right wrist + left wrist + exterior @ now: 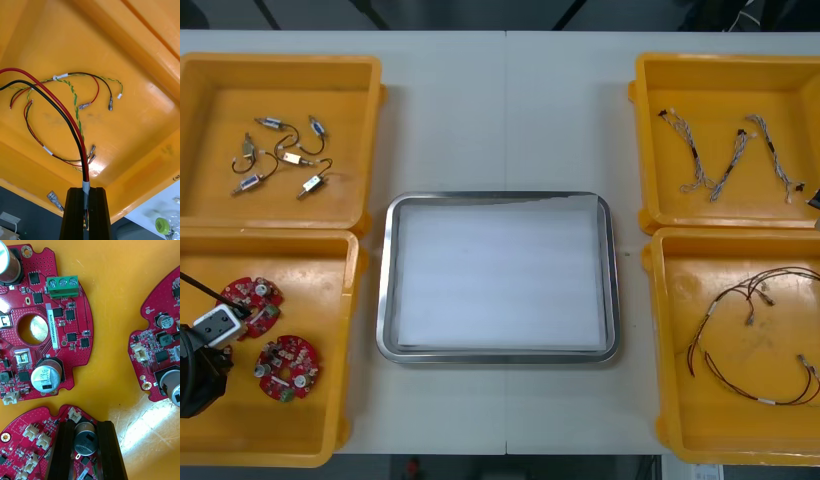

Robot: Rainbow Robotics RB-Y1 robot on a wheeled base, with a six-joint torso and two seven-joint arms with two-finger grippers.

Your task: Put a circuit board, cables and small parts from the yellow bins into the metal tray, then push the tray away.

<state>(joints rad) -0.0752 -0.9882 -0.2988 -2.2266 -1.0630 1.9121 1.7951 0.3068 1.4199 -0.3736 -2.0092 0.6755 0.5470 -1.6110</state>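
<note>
Three round red circuit boards lie in the near left yellow bin [330, 300]. My left arm [200, 360] reaches into that bin from the left edge. In the left wrist view my left gripper [86, 444] is shut on a circuit board [33, 435], its fingers [65, 453] clamping a grey capacitor on it. Two other boards [45, 326] [161, 348] lie just beyond. My right gripper [86, 198] is shut on a red and black cable [63, 108] over the near right bin [123, 56], where more cables [75, 97] lie. The metal tray [385, 290], white inside, holds nothing.
The far left bin [370, 130] holds several small metal parts [285, 155]. Twisted blue and white cables [725, 160] lie in the far right bin [642, 140]. The red and black cable [750, 330] spreads across the near right bin [665, 340]. Bare table lies beyond the tray.
</note>
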